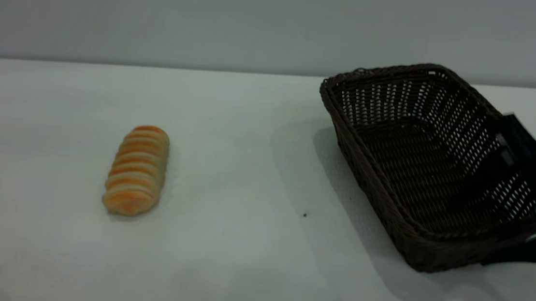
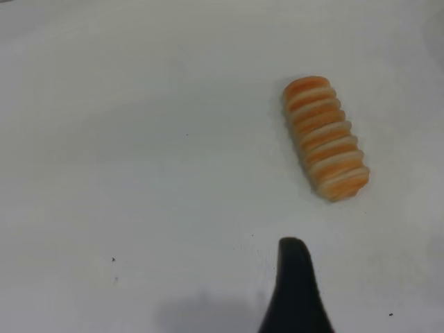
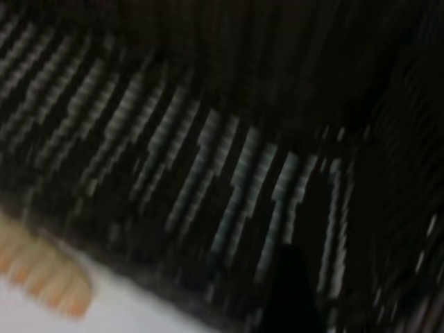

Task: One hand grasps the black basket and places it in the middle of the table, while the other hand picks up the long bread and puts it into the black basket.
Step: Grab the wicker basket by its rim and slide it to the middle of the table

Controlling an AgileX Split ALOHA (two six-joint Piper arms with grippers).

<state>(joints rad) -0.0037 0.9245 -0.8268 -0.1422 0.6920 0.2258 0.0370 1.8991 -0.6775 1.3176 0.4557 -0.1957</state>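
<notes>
On the white bench (image 1: 247, 168) the black basket (image 1: 417, 163) sits toward three o'clock in the exterior view, resting flat, a shadow showing beneath it, and its open woven inside faces the camera. The right tool (image 1: 519, 158) is at the basket's three o'clock wall, with dark parts both inside and outside the weave, so it appears open around that wall, though the fingers themselves are hard to make out. The right wrist view is filled with blurred wicker, the basket (image 3: 208, 152) seen close up, with a strip of bench and the bread (image 3: 41, 270) at one corner. The long bread (image 1: 137, 170) lies flat on the bench toward nine o'clock in the exterior view, well apart from the basket, its length running roughly from twelve to six o'clock. In the left wrist view the bread (image 2: 325, 137) lies untouched, and one black fingertip of the left tool (image 2: 295, 291) pokes in near it without contact; whether that tool is open or closed cannot be told.
</notes>
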